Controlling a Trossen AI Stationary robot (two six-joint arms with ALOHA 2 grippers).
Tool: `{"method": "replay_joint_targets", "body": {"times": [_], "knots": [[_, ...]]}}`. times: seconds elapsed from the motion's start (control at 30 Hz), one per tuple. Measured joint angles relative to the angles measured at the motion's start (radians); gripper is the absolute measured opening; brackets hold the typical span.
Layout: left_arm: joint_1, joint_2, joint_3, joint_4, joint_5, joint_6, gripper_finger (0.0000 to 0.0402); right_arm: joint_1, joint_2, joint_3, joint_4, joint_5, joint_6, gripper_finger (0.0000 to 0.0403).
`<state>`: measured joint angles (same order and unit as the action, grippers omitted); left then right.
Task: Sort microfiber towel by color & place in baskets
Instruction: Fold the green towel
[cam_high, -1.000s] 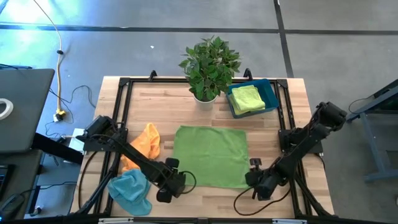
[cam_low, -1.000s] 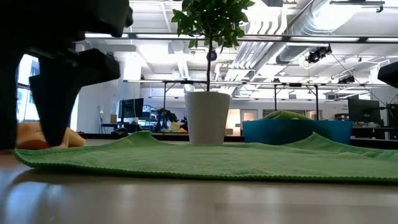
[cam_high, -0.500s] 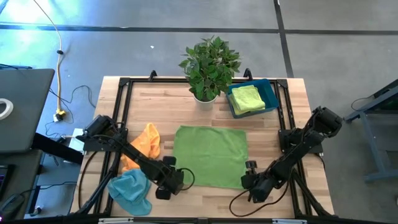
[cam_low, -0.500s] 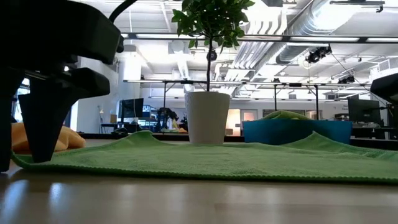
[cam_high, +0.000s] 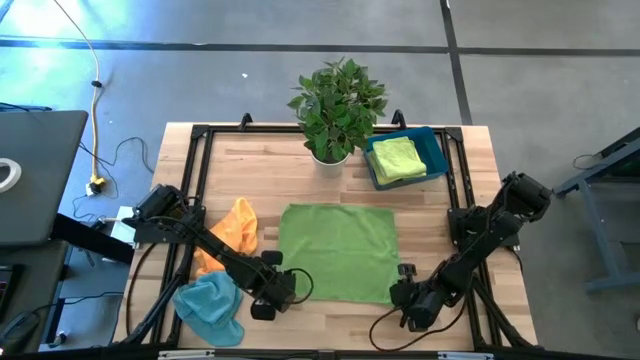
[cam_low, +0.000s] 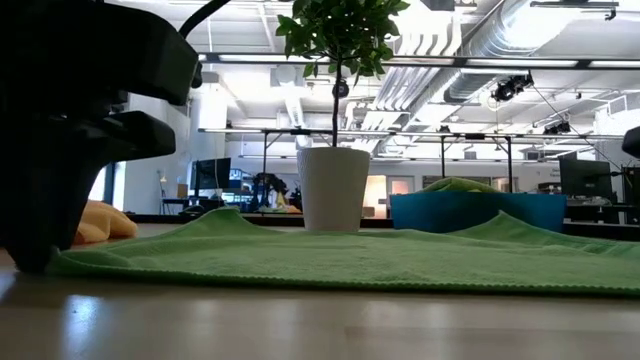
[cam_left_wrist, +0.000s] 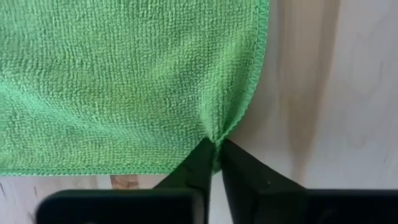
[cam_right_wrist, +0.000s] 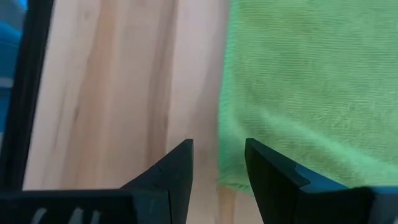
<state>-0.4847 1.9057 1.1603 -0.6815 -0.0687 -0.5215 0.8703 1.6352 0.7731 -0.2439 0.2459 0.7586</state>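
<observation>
Your left claw (cam_left_wrist: 214, 152) is low on the counter (cam_high: 260, 165) at the near left corner of the large green towel (cam_high: 338, 250), and its two fingers are clenched on the towel's hem, which puckers into a small fold between the tips. In the low view that claw stands as a dark mass at the left, on the towel's edge.

Your right claw (cam_right_wrist: 217, 162) sits at the near right corner of the same towel. Its fingers stand apart and hold nothing; the towel's edge lies just ahead of them, with bare wood under one finger.

The green towel lies spread flat in the middle of the counter. To its left a crumpled orange towel (cam_high: 232, 232) rests beside the left arm, and a crumpled light blue towel (cam_high: 212, 308) lies nearer still, at the near left corner.

At the far right stands the blue basket (cam_high: 434, 148), holding a folded yellow-green towel (cam_high: 398, 158). Just left of the basket is a leafy plant (cam_high: 338, 95) in a white pot (cam_low: 334, 188).
</observation>
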Motion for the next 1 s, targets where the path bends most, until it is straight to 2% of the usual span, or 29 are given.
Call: {"method": "replay_joint_targets", "body": {"times": [0.1, 0.2, 0.43, 0.8, 1.0], "knots": [[0.000, 0.000, 0.000, 0.000, 0.002, -0.014, 0.0004, 0.018, 0.000, 0.000, 0.015, 0.000, 0.002, 0.0138], [0.000, 0.001, 0.001, 0.000, 0.002, -0.028, 0.0011, 0.036, 0.000, 0.000, 0.030, 0.004, 0.004, 0.0138], [-0.001, 0.005, 0.016, 0.001, -0.003, -0.028, 0.0005, 0.049, 0.000, -0.002, -0.007, 0.124, 0.025, 0.0138], [-0.001, 0.005, 0.016, 0.005, -0.011, -0.026, 0.0004, 0.053, 0.009, -0.003, -0.002, 0.093, 0.027, 0.0138], [-0.001, 0.005, 0.017, 0.009, -0.014, -0.028, 0.0004, 0.054, 0.067, 0.001, 0.010, 0.098, 0.027, 0.0138]]}}
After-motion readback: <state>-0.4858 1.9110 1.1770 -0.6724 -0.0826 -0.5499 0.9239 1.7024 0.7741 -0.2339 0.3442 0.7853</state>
